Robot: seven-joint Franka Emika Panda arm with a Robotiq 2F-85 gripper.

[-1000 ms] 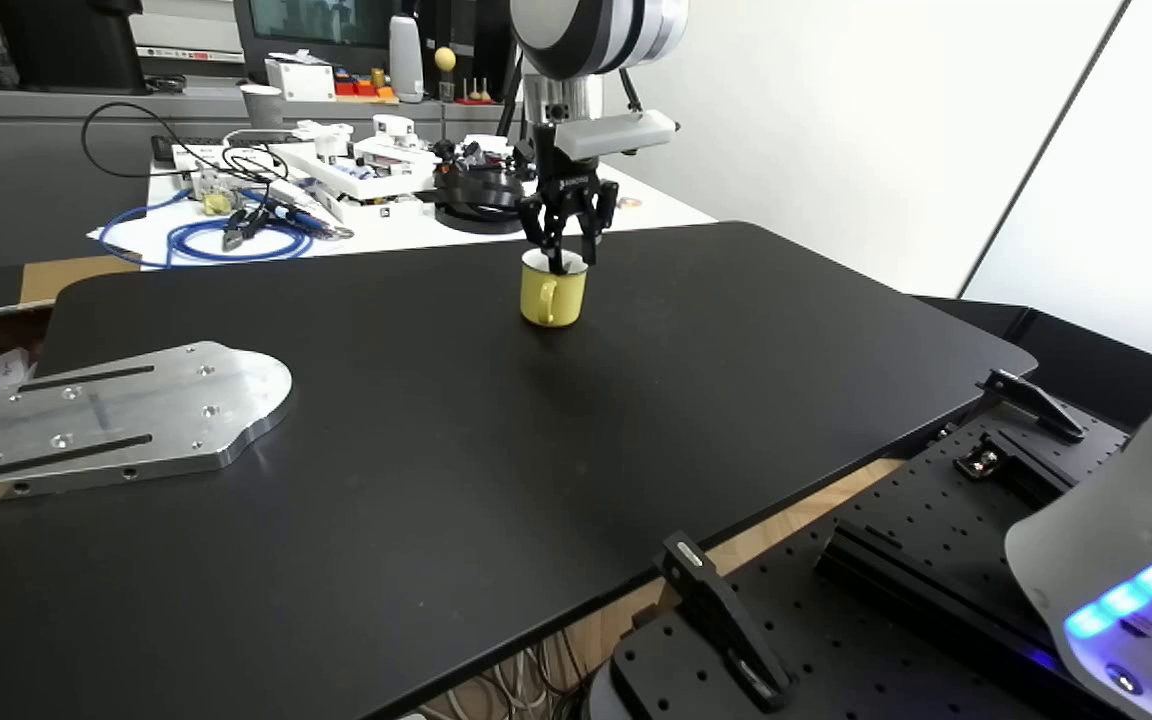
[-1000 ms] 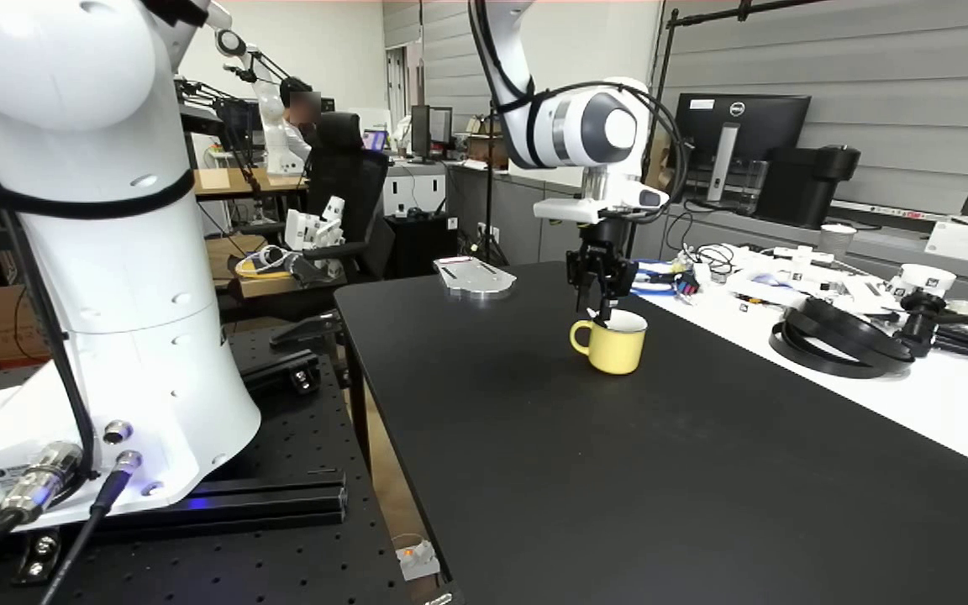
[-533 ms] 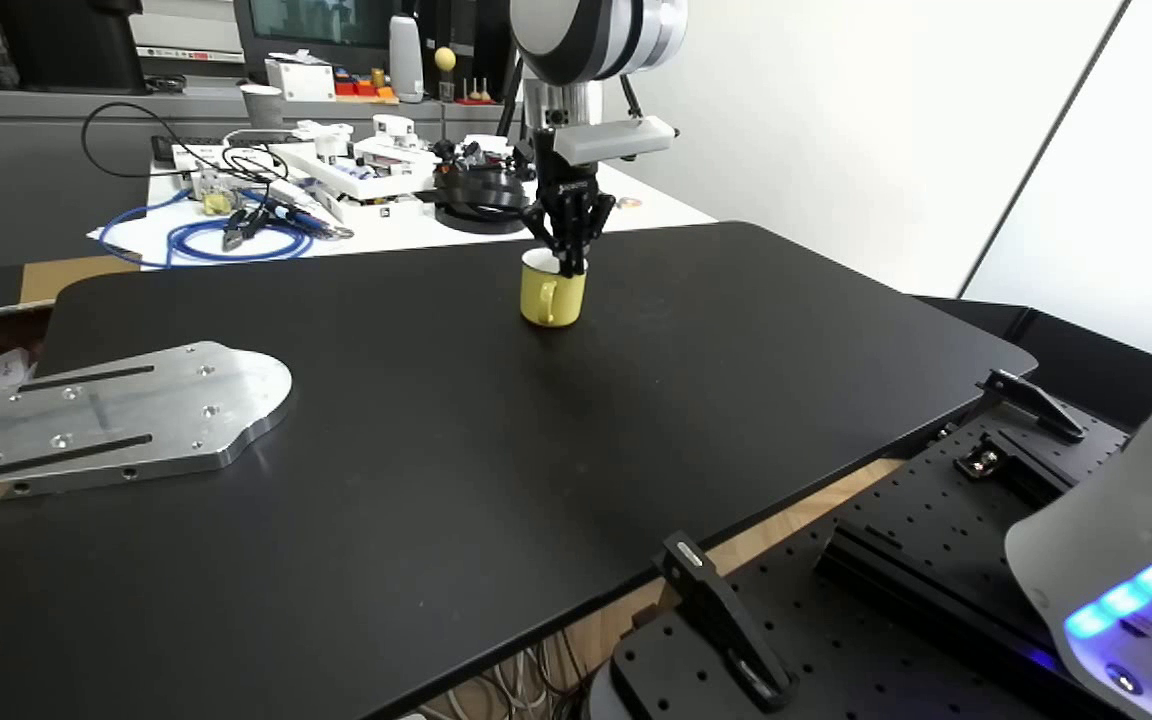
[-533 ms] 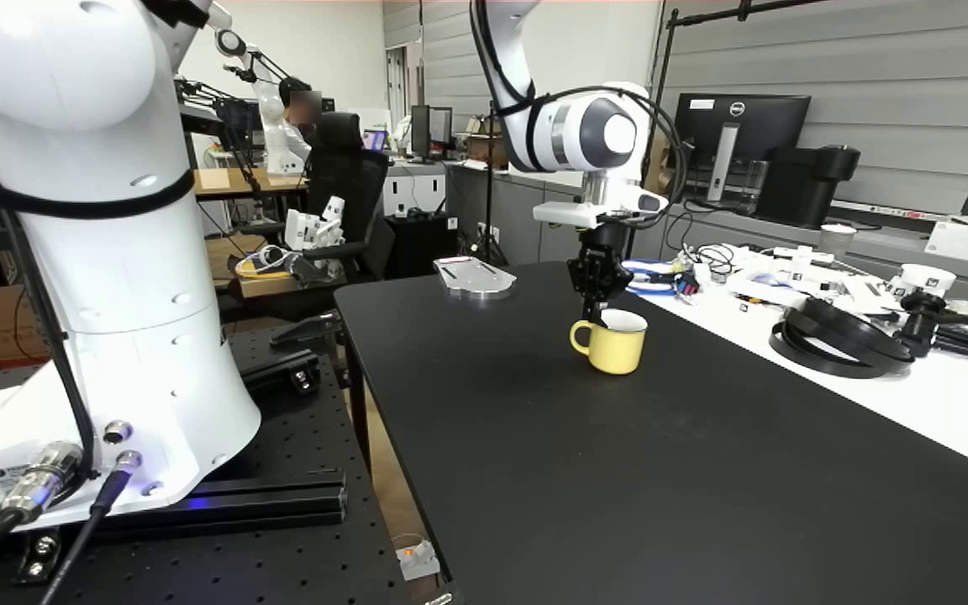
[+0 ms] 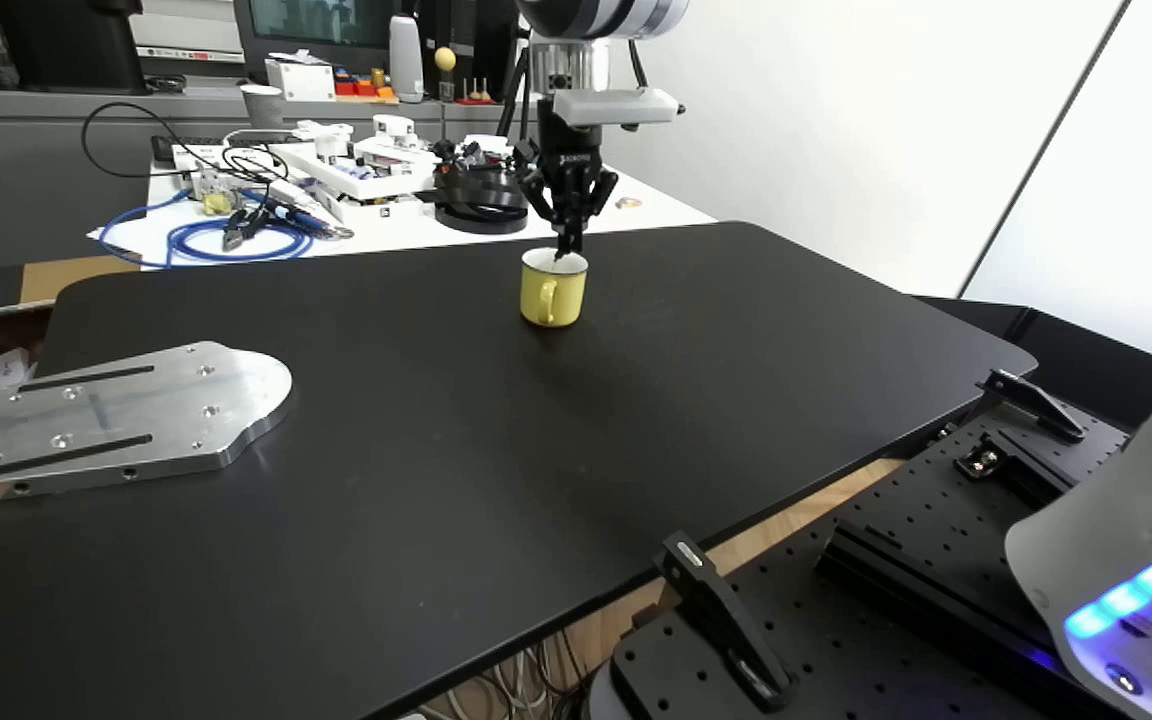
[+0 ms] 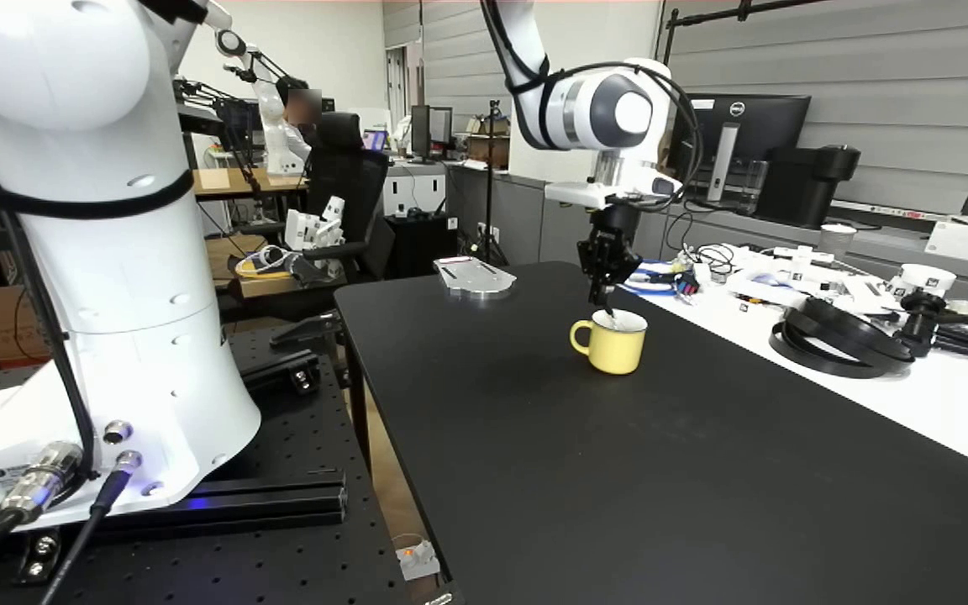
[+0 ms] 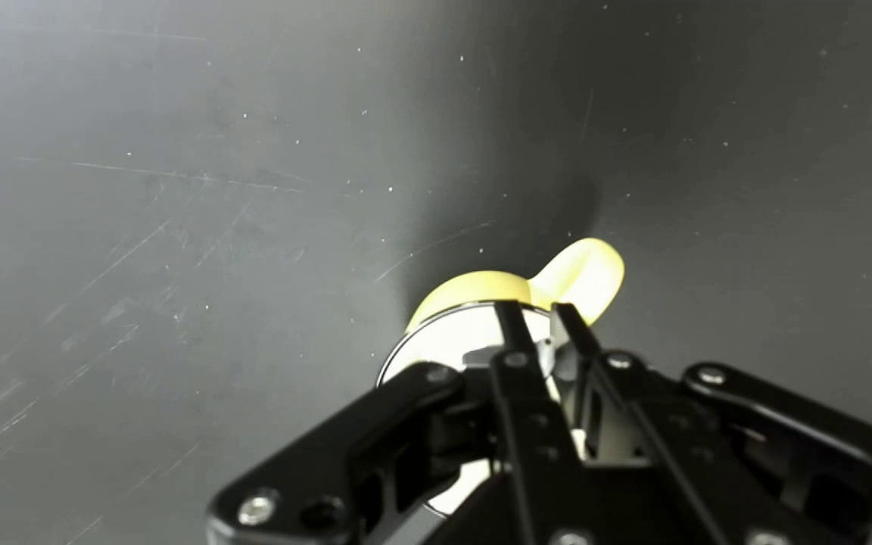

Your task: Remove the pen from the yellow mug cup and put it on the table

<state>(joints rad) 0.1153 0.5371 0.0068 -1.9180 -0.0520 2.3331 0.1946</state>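
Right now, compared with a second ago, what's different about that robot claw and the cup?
The gripper has closed on the pen and moved up, lifting it; the pen's lower end shows at the mouth of the yellow mug cup. The yellow mug cup and metal plate stayed put.

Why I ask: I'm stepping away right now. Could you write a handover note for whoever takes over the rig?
Gripper: nearly closed, apparently on the pen, just above the yellow mug cup.
Things: the pen slants down from the gripper, its lower end at the cup's mouth; I can't tell whether it is clear of the rim. The yellow mug cup stands upright on the table.
Done: pen seemingly gripped.
Left: lift it fully clear, lay it on the table, release.
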